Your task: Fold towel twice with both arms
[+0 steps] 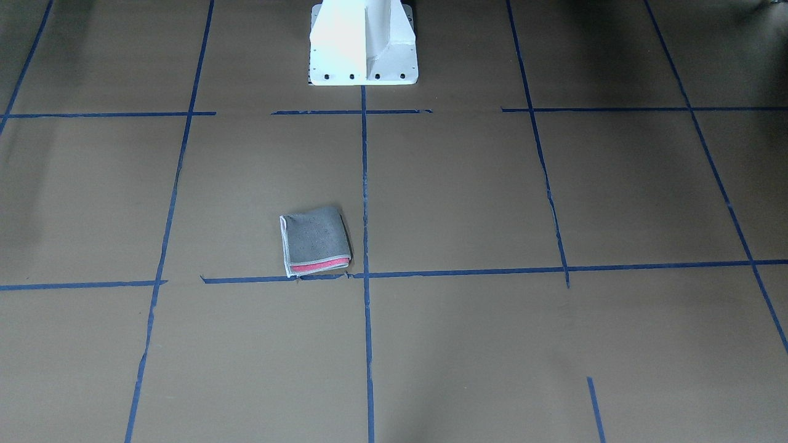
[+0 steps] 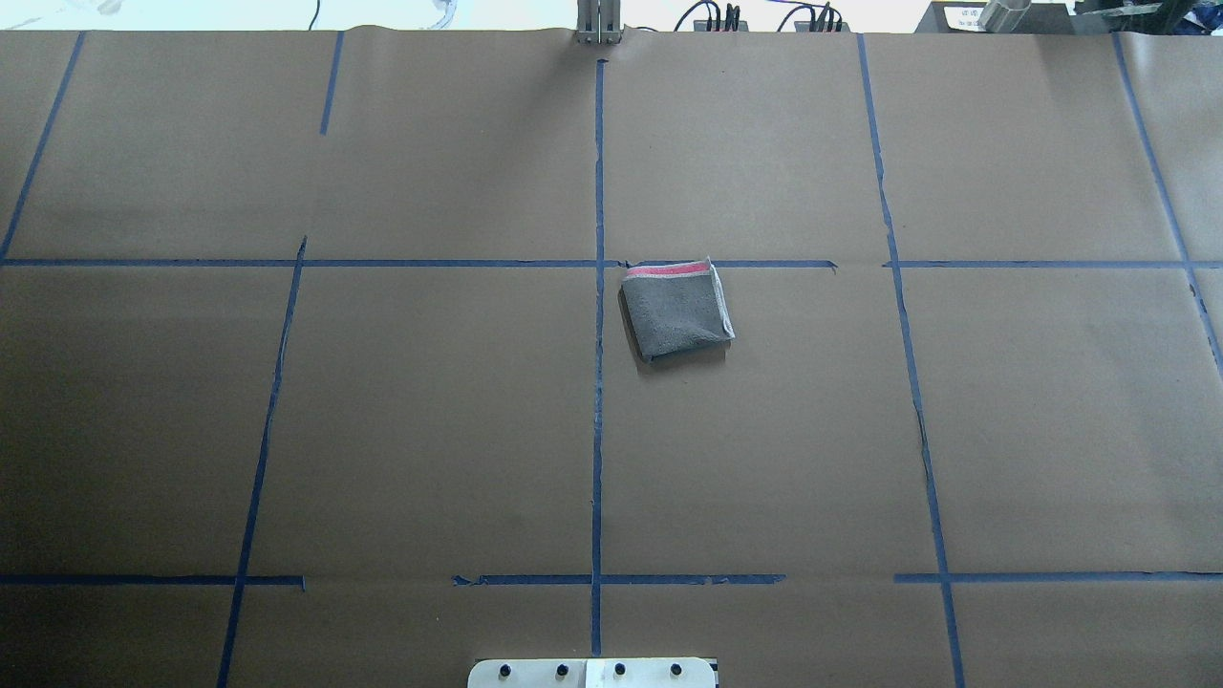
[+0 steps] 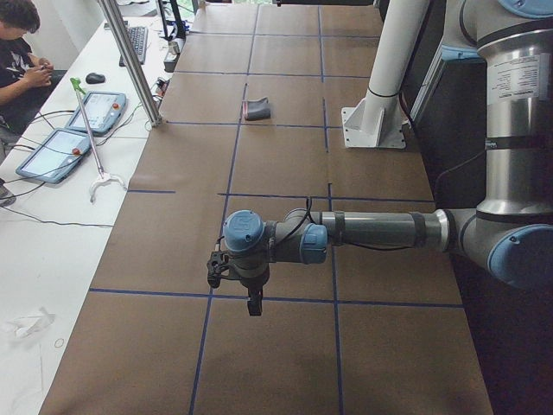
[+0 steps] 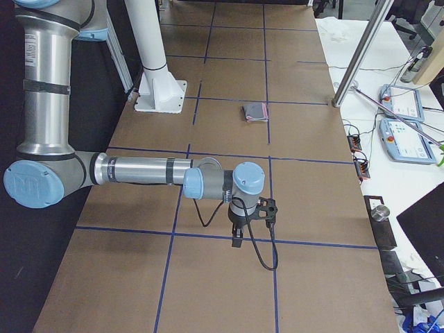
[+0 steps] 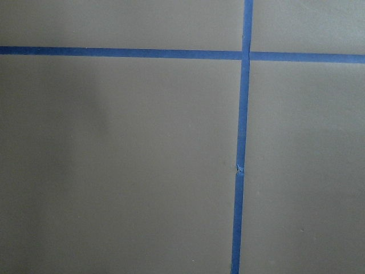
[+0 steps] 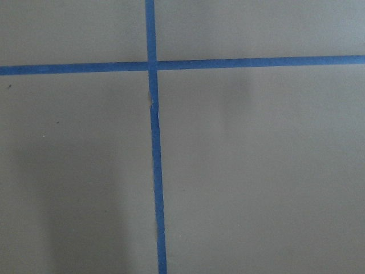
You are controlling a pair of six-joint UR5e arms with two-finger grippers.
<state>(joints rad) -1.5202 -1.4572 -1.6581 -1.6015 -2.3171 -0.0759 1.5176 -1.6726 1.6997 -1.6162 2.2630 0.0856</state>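
The towel (image 1: 315, 242) lies flat on the brown paper, folded into a small thick square, grey face up, with a pink-red strip along one edge. It sits just right of the centre tape line in the overhead view (image 2: 676, 308) and also shows in both side views (image 3: 257, 110) (image 4: 254, 112). No arm touches it. My left gripper (image 3: 253, 304) hangs over the table far from the towel, at my left end. My right gripper (image 4: 236, 236) hangs likewise at my right end. I cannot tell whether either is open or shut. Both wrist views show only paper and tape.
The white pedestal base (image 1: 363, 46) stands at the robot's edge of the table. Blue tape lines (image 2: 598, 287) form a grid on the paper. A metal post (image 3: 130, 60) stands at the far edge, with tablets (image 3: 52, 156) and a seated operator (image 3: 22, 43) beyond.
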